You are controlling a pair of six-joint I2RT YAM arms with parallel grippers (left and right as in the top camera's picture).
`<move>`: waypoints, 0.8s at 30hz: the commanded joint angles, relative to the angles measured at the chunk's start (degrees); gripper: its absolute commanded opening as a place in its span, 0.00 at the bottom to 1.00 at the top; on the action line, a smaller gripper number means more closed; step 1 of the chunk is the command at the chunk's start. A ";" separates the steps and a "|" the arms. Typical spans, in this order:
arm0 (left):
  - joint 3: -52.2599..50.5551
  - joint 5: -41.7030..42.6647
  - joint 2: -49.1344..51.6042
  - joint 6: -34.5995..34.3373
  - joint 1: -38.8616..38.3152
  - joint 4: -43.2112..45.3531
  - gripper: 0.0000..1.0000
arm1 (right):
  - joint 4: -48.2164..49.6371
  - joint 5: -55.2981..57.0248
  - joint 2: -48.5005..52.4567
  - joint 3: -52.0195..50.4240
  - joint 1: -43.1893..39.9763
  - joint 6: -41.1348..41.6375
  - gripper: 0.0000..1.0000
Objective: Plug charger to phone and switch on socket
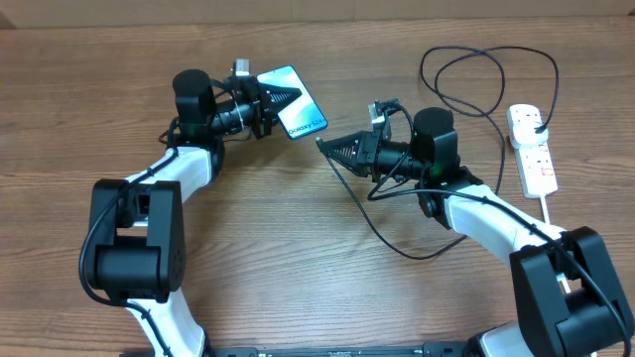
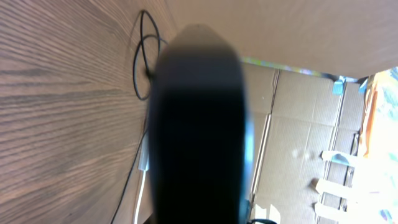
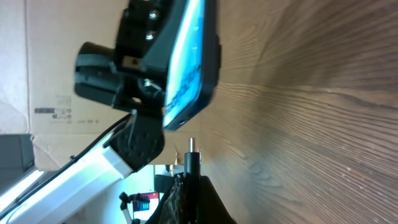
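While the wood-grain table (image 1: 298, 288) carried the white elongated socket strip (image 1: 533, 154) near its right side, the left gripper (image 1: 286, 99) was clamped on the slim lit-screen phone (image 1: 304, 115), held tilted; the right gripper (image 1: 325, 146) pinched the thin black charger (image 3: 191, 145) by its plug tip, just short of the phone.

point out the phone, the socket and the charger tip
phone (image 1: 298, 104), overhead view, lit screen
socket (image 1: 536, 164), overhead view, middle of white body
charger (image 3: 191, 145), right wrist view, metal plug tip
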 commanded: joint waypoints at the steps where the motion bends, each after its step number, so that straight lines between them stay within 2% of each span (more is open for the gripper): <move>1: 1.29 0.35 -0.07 -0.81 -0.13 0.68 0.04 | 1.25 -0.76 0.24 0.13 0.22 0.74 0.04; 24: 1.29 -1.57 -0.07 -2.12 -2.36 0.55 0.04 | 1.14 1.46 0.26 0.13 0.24 1.14 0.04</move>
